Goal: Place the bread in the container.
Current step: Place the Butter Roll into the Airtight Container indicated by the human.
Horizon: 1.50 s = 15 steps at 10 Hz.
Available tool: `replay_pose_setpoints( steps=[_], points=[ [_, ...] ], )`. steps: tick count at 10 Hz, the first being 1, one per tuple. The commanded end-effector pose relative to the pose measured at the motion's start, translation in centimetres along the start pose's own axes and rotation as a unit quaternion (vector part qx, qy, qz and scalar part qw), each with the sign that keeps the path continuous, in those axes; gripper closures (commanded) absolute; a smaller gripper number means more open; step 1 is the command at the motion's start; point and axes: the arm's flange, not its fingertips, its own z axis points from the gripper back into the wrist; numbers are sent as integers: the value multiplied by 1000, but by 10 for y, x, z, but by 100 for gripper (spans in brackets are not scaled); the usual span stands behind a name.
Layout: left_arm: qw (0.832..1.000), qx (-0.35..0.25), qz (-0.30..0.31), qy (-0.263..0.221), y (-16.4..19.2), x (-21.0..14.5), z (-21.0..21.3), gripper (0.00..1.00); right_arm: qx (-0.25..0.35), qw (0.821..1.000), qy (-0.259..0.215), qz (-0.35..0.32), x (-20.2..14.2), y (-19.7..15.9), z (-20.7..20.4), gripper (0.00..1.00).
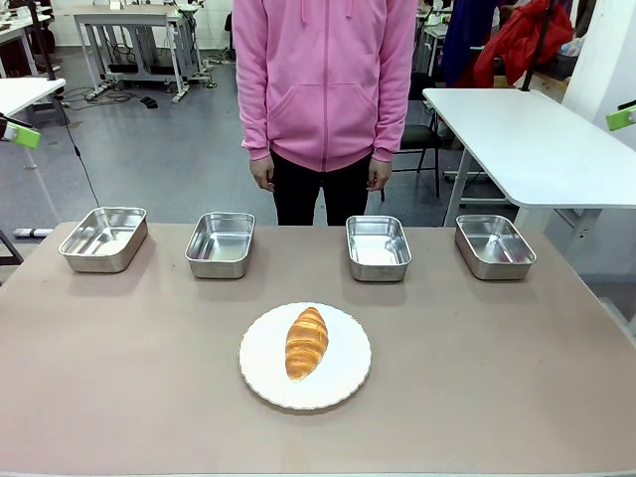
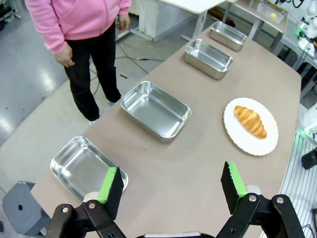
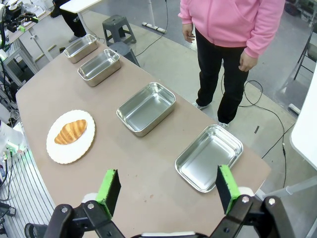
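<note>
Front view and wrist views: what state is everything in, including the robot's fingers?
croissant: whole, lying on the plate.
plate: upright, holding the croissant.
pans: all four upright, empty.
left gripper: fingers open, empty.
right gripper: fingers open, empty.
person: standing, hands hanging.

A grey, glossy floor (image 1: 149,159) reflects soft overhead light. Past the far edge of the brown desk (image 1: 119,397), a white table (image 1: 527,129) stands on the right with a black chair (image 1: 422,139) beside it. Another white table (image 1: 20,94) sits at the far left, and a metal-framed bench (image 1: 119,13) stands farther back. A red cloth (image 1: 517,45) hangs behind. A grey stool (image 3: 116,25) stands on the floor off one end of the desk. A black cable (image 1: 84,167) trails across the floor.
</note>
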Motion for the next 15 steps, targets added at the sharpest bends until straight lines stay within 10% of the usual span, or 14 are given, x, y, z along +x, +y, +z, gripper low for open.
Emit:
replay_pose_setpoints(
  steps=[1,15],
  points=[
    [1000,-3,1,-2,0,-1,1,0,3,1000,-4,4,0,0,-1,0],
    [1000,-3,1,-2,0,-1,1,0,3,1000,-4,4,0,0,-1,0]
  ],
)
